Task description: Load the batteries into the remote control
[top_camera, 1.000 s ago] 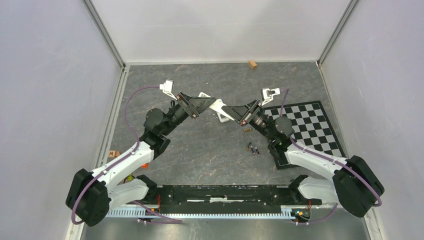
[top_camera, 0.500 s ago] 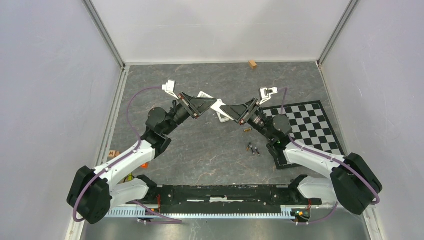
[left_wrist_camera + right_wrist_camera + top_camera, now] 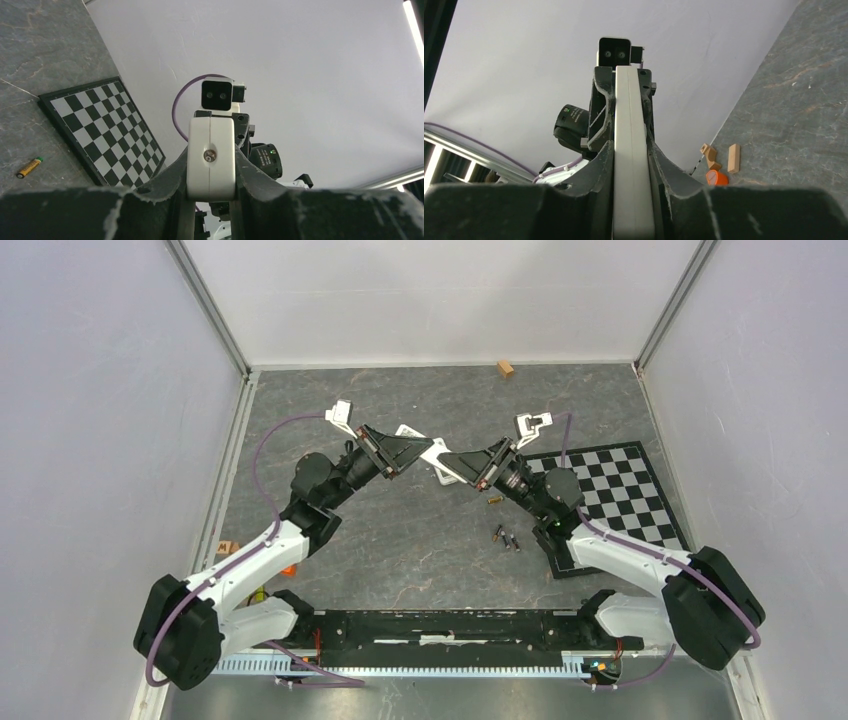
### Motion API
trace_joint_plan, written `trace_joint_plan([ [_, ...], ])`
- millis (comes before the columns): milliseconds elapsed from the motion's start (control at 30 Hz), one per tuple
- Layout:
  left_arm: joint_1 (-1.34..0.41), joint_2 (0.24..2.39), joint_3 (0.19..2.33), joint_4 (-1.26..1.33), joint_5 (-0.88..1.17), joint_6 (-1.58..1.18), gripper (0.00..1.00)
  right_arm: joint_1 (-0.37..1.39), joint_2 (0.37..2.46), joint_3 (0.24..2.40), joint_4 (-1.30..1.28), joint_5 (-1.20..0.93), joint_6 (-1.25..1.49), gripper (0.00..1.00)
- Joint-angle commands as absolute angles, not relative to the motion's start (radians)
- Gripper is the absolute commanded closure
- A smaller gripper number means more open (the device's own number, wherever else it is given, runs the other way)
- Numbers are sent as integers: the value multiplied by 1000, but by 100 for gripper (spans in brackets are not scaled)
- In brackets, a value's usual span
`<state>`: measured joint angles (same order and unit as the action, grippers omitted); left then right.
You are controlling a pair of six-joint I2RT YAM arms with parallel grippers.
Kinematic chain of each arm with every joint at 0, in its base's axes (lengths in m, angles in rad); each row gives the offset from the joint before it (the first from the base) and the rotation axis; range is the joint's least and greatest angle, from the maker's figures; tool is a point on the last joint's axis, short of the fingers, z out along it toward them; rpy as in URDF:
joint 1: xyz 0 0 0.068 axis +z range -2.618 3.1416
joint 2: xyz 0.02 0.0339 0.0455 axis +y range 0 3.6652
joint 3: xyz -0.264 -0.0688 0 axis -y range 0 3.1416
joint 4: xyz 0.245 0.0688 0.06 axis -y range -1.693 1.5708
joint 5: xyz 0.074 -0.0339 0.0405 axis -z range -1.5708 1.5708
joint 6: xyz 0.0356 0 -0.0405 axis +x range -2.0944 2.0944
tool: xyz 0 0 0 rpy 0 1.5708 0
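Both raised off the worktop: left arm [image 3: 262, 550] and right arm [image 3: 612, 552] fold inward from their base corners, elbows out, forearms angled toward each other. The left end effector [image 3: 420, 451] and right end effector [image 3: 457, 463] face one another, nearly tip to tip. Each is clamped on an opposite end of the remote control [image 3: 438, 453], which is held in the air between them. In the wrist views, the fingers [image 3: 172, 175] press its sides.

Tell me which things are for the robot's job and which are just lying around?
For the job:
remote control
batteries

Just lying about:
checkerboard mat
wooden block
orange cap
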<state>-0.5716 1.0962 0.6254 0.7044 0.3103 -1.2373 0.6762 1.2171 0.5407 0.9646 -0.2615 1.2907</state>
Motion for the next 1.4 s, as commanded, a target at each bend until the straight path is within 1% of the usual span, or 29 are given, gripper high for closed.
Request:
trace_joint_plan([
  [0,-543,1028,666,830,294,-1307,98,663,1215,482,952,-278,1225,81],
  [100,-517,1016,667,827,308,-1312,98,645,1205,473,974,-320,1211,84],
  [167,-504,1008,660,820,307,-1315,98,633,1188,468,969,-334,1203,84],
  [233,-499,1006,656,814,304,-1320,98,621,1176,469,962,-342,1198,78],
  [267,-499,1010,656,813,308,-1318,98,618,1170,469,961,-342,1199,73],
  [300,-499,1015,658,814,312,-1317,98,617,1170,474,953,-337,1199,69],
  [367,-500,1037,658,858,346,-1311,98,617,1185,509,898,-336,1202,63],
  [467,-501,1058,661,860,390,-1283,98,616,1225,560,854,-346,1219,56],
  [600,-500,1063,651,810,398,-1228,98,616,1258,589,843,-351,1246,45],
  [700,-500,1066,650,750,371,-1175,98,617,1265,591,864,-356,1263,46],
  [767,-500,1064,657,684,344,-1117,98,617,1258,592,851,-358,1263,51],
  [800,-500,1063,661,638,326,-1090,98,617,1255,592,834,-358,1261,52],
  [833,-500,1061,663,621,313,-1066,98,617,1251,591,817,-359,1257,52],
  [900,-500,1063,671,584,299,-1028,98,615,1244,587,790,-359,1258,47],
  [1000,-501,1076,675,564,296,-1005,98,614,1244,578,787,-362,1268,46],
  [1267,-500,1087,689,448,222,-913,98,603,1263,555,769,-403,1325,43],
  [1367,-500,1081,706,390,185,-861,98,600,1266,539,761,-413,1334,43],
])
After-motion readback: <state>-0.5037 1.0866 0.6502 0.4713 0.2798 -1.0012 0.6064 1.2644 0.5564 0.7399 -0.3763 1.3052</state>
